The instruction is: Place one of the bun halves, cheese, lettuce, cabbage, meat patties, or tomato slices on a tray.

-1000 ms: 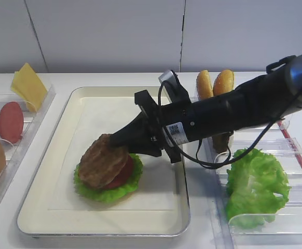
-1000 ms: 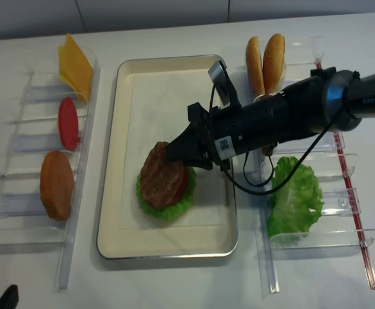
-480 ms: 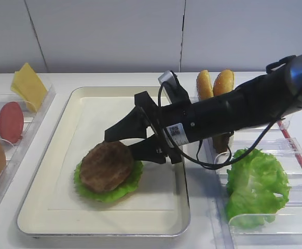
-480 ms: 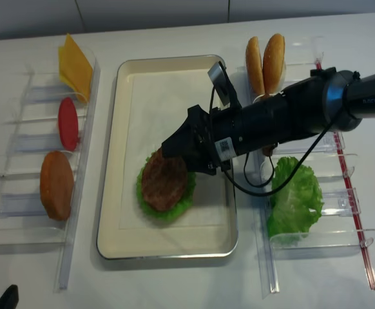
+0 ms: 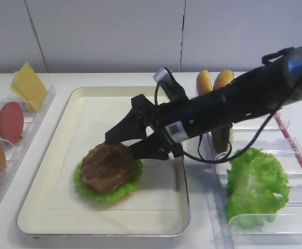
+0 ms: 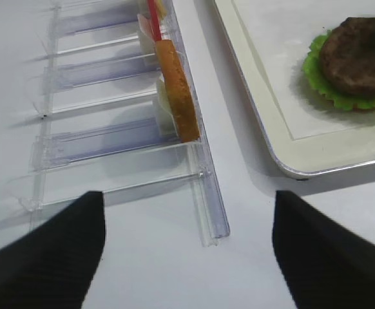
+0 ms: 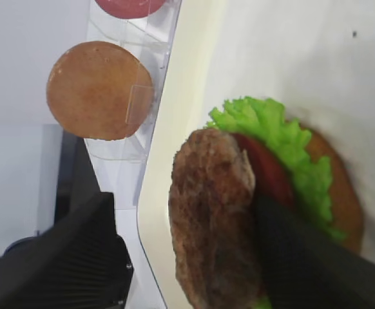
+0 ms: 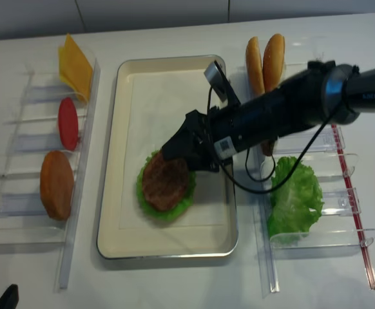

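The white bench (image 5: pixel 114 79) carries everything here, and largest on it is the cream rectangular tray with its raised metallic rim and white paper liner (image 5: pixel 63 132). Clear plastic racks (image 8: pixel 20 193) flank it on both sides.

Reaching across from the right rack is the black right arm (image 5: pixel 244 98). Its pincer (image 5: pixel 127 142) stands spread, both fingers still at the patty's edge, one above and one beside the stack's right edge.

On the right rack sits a frilly bright-green lettuce leaf (image 5: pixel 255 184), with two golden-tan domed bun halves (image 8: pixel 266 59) standing on edge farther back. The left rack holds a pale yellow cheese slice (image 5: pixel 29 85), a smooth red tomato disc (image 5: pixel 11 120) and a tan round bun half (image 8: pixel 57 185).

The round, rough, dark-brown meat patty (image 5: pixel 107 167) lies flat on a ruffled lettuce leaf (image 5: pixel 117 189) in the near-left part of the tray; the right wrist view shows a red slice (image 7: pixel 268 177) and a bun under it.

The patty lies just left of and below the fingertips, released. The right arm is much the nearer; a withdrawal back along its own line looks clear. The left pincer (image 6: pixel 187 238) hovers open over the left rack's near end.
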Tool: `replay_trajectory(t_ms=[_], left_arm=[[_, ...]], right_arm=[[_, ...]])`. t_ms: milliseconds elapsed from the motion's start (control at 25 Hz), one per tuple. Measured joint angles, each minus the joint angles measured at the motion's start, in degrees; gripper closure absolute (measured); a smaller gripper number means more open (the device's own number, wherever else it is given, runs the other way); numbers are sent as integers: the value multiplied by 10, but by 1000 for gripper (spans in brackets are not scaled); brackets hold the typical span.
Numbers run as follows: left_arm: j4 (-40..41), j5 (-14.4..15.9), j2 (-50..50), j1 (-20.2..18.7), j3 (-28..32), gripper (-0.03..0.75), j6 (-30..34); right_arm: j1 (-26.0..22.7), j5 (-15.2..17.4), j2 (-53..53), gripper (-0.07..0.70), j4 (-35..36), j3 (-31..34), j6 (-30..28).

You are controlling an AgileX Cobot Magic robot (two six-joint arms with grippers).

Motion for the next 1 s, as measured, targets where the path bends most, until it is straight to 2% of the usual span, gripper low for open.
replay_trajectory(t_ms=[320, 600, 720, 880, 1000], left_arm=[[0, 0, 0, 0, 0, 209, 0], [0, 0, 0, 0, 0, 209, 0], [0, 0, 0, 0, 0, 209, 0], [0, 0, 0, 0, 0, 209, 0], [0, 0, 0, 0, 0, 209, 0]], right_arm=[[0, -10, 0, 135, -142, -67, 91], [0, -8, 0, 135, -291, -144, 204], [0, 11, 0, 135, -350, -190, 256], [0, 70, 0, 135, -438, -273, 322], [0, 91, 0, 144, -520, -340, 370]])
